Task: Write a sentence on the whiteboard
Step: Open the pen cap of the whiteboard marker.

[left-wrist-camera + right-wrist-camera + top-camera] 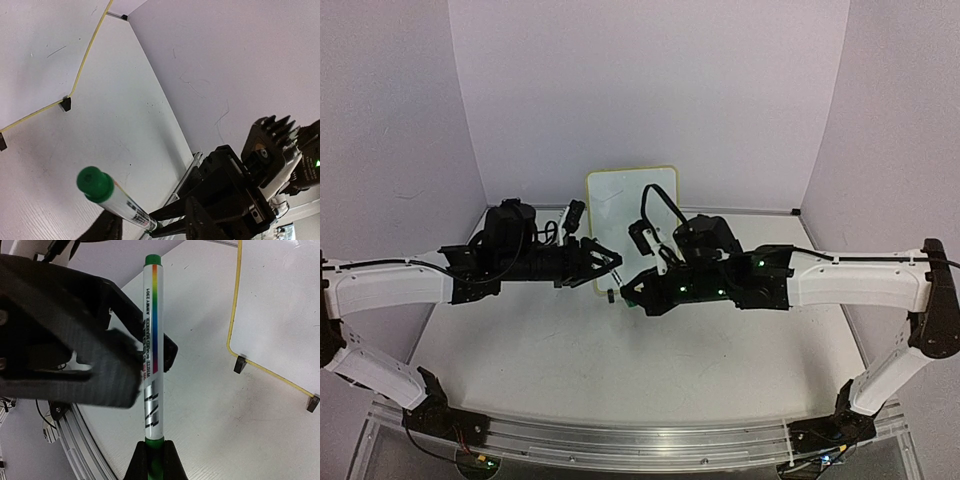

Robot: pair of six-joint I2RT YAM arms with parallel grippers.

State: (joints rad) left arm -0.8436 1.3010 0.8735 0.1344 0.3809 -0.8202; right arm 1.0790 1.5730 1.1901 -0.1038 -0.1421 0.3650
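Note:
The whiteboard (630,215) with its yellow rim stands upright at the back middle of the table, also in the wrist views (40,60) (280,305). No sentence shows on it. A white marker (151,340) with a rainbow stripe lies level in the air in front of the board. My right gripper (155,462) is shut on the marker's green cap (155,447). My left gripper (608,262) faces it, its fingers (75,350) on either side of the barrel. In the left wrist view the marker (120,200) passes between them with a gap on each side.
The board rests on a wire stand with black feet (240,364) (65,103). An aluminium rail (620,440) runs along the near table edge between the arm bases. White walls close in the back and both sides.

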